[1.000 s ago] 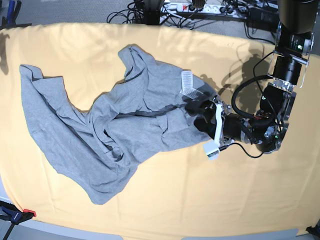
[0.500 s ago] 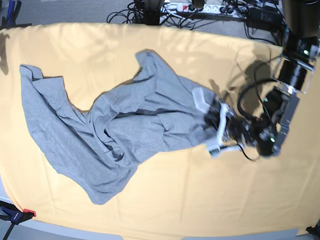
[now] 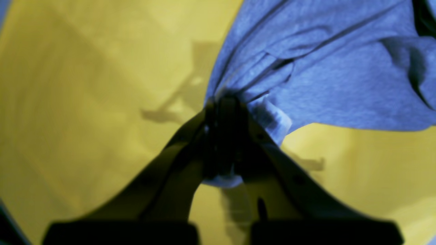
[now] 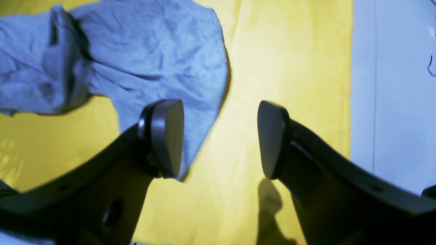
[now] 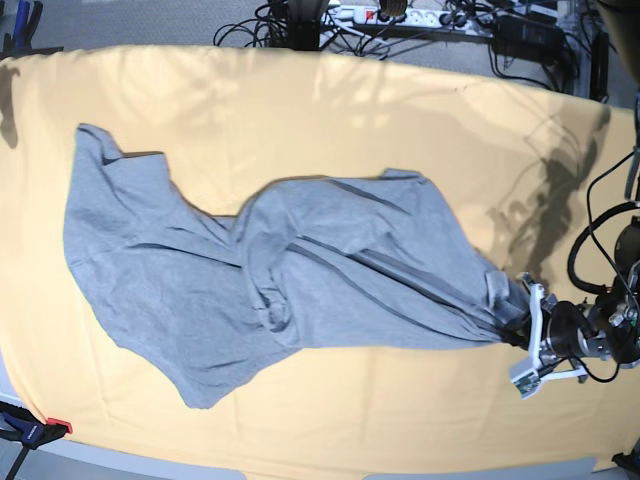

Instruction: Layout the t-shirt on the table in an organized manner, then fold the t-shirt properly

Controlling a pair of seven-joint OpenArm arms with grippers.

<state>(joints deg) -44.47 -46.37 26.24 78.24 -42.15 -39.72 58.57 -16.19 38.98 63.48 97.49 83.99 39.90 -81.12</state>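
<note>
table (image 5: 330,410): you have the wide surface under its pale yellow-orange cloth filling nearly the whole base view, faint creases across it and arm shadows at its far right corner; both wrist views look down on the same yellow cloth.
t-shirt (image 5: 300,270): your grey shirt lies stretched across the middle of the table, running from a broad crumpled part on the base view's left to a narrow gathered tip on the right. long folds run along it toward that tip. one edge curls up near the far left, and the lower corner reaches toward the near edge of the table without hanging over it.
left gripper (image 5: 522,318): you see it on the base view's right, well above the table, with its jaws pressed together on the bunched end of the t-shirt. in the left wrist view the dark fingers (image 3: 238,143) meet at a point and the fabric fans out from between them, a small flap of cloth hanging below the pinch.
right gripper (image 4: 219,139): you see it only in its own wrist view, jaws spread wide with nothing between them. the left-hand pad (image 4: 167,136) sits in front of a rounded edge of the t-shirt, though you cannot tell whether it touches; the other pad hangs over bare cloth near the table's edge.
</note>
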